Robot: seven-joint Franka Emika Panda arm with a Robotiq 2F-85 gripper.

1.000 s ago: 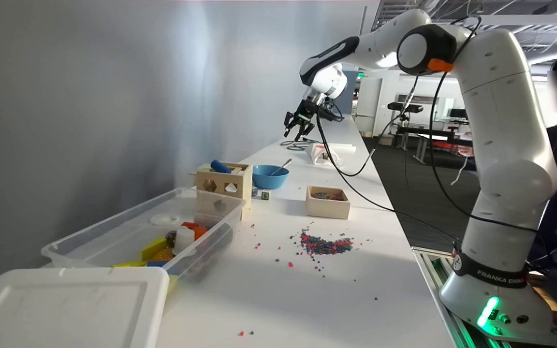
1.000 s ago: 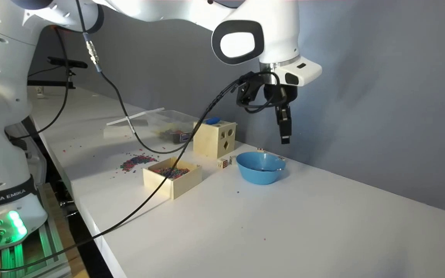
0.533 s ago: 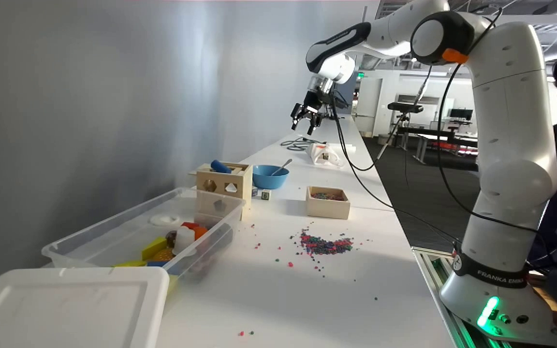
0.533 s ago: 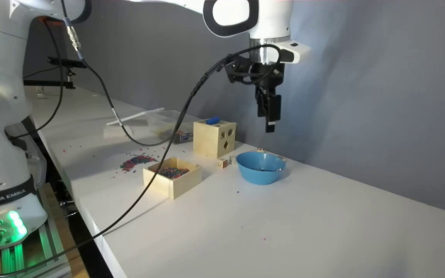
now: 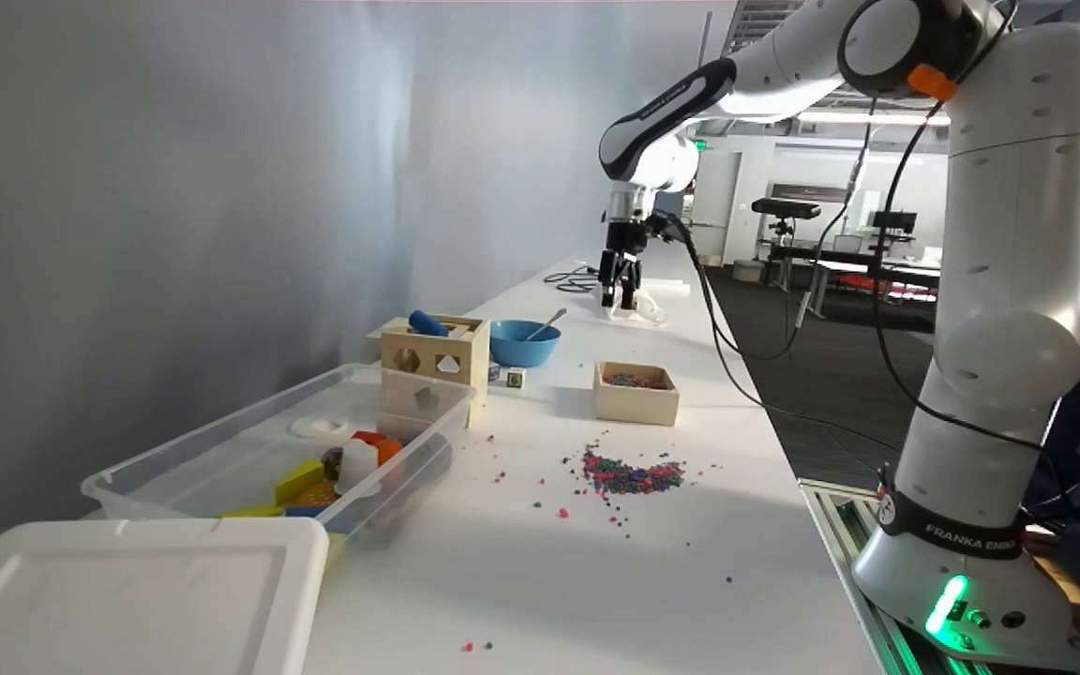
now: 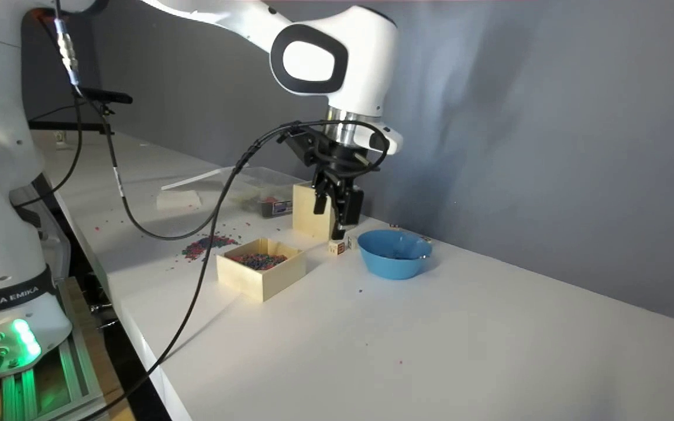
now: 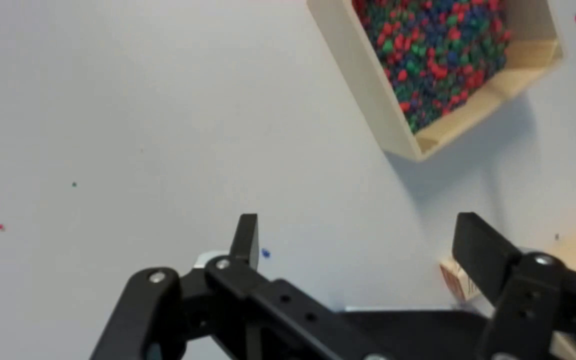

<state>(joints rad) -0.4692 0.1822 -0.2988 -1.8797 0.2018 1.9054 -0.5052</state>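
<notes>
At nine o'clock from the gripper (image 6: 329,222) in an exterior view, a spill of coloured beads (image 6: 195,248) spreads loosely over the white table (image 6: 471,351). Next rightward, at eight o'clock, sits the wooden box (image 6: 282,278), open-topped and partly filled with similar beads. Closer in, a shade above nine, the taller shape-sorter box (image 6: 303,211) stands behind the fingers, which hide part of it. The gripper itself hangs fingers-down above the table, its two fingers spread well apart with nothing between them. Between five and six o'clock lies a small letter block (image 6: 336,248), under the fingertips as seen from this angle; how high they are above it cannot be told. At four o'clock rests the blue bowl (image 6: 392,263), and in an exterior view a spoon (image 5: 546,324) leans inside it.

Across the wrist view, a blue bead (image 7: 266,253) lies at nine o'clock, seen just beside one finger. The wooden box shows at one o'clock, ahead of the fingertips and apart from them. The letter block sits at four o'clock, partly covered by the opposite finger.

Judging by the bare, spread fingers, the step in hand looks like unladen positioning above the table. The next move would call for centring the gap squarely over one thing, then descending with the fingers wide, clear of the wooden box's wall.
</notes>
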